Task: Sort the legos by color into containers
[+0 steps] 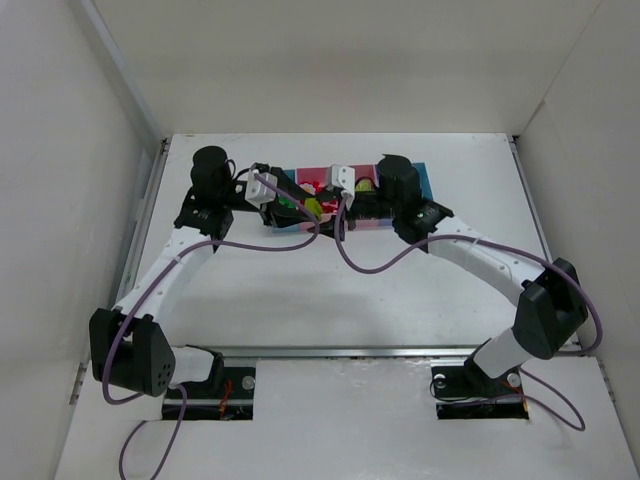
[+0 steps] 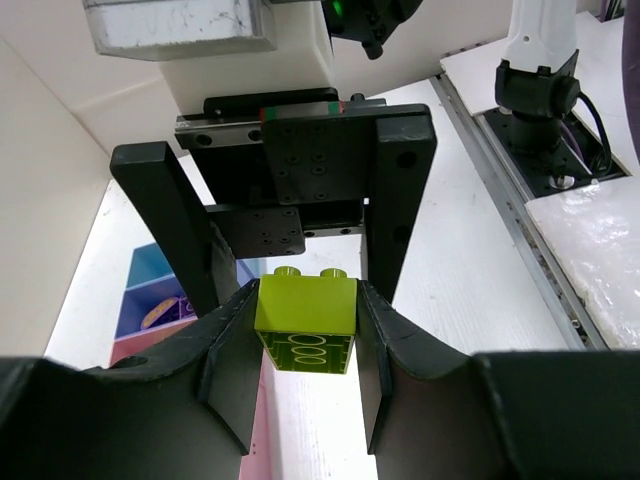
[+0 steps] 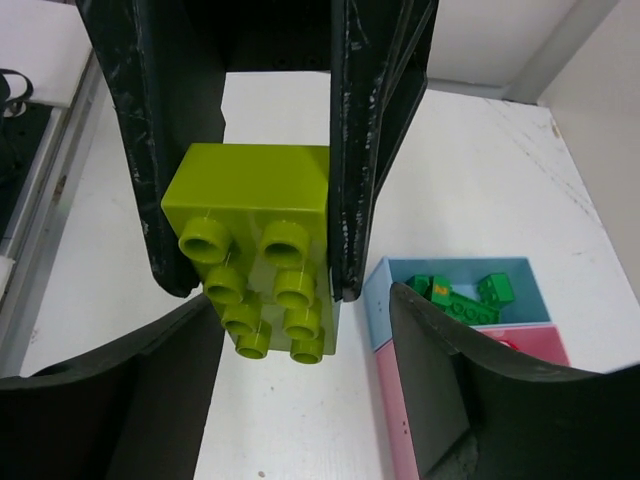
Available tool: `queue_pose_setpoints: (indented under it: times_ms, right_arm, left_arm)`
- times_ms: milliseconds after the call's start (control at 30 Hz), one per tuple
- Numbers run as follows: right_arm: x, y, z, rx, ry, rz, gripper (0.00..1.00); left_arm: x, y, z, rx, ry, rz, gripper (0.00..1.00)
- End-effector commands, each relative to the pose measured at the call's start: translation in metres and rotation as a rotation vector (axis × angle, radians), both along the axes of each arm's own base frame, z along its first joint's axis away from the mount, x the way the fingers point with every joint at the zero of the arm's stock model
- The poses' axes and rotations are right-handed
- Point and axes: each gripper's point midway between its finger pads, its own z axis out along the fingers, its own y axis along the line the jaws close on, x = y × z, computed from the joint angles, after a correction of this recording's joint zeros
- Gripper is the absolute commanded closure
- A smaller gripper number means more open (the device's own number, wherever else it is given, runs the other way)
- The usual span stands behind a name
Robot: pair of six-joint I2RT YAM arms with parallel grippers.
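- The left pincer pinches a lime brick by its sides.
- The right pincer is spread either side of the same brick, not clamping it.
- Below, at the counter's far middle, a light blue container holds green legos.

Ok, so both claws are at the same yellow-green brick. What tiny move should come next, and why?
Probably the right gripper should close on the lime brick. The left gripper clamps it, while the right one's fingers stand either side with a gap showing, so no hold yet. If this is a handover, it must grip before the left lets go.
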Motion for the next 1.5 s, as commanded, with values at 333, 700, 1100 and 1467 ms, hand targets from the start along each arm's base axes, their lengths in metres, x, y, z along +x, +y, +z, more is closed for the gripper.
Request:
queue_pose_setpoints:
  times_ms: [333,700,1100,1467]
  right_arm:
    - [-0.006,-0.001,0.053,0.095,-0.093,0.024,0.60]
    - [0.030,-0.036,-0.025,-0.007,0.091,-0.159,1.00]
    - [0.037,-0.056,-0.031,-0.012,0.111,-0.213,1.00]
    - [0.131,-0.112,-0.051,-0.020,0.291,-0.749,1.00]
  left_arm:
    - [-0.039,0.004,0.022,-0.024,-0.064,-0.197,1.00]
    - [-0.039,0.004,0.032,-0.030,-0.102,-0.188,1.00]
    - [-0.029,0.005,0.027,-0.026,-0.066,-0.130,0.48]
    - [0.004,0.006,0.016,-0.037,-0.007,0.138,0.00]
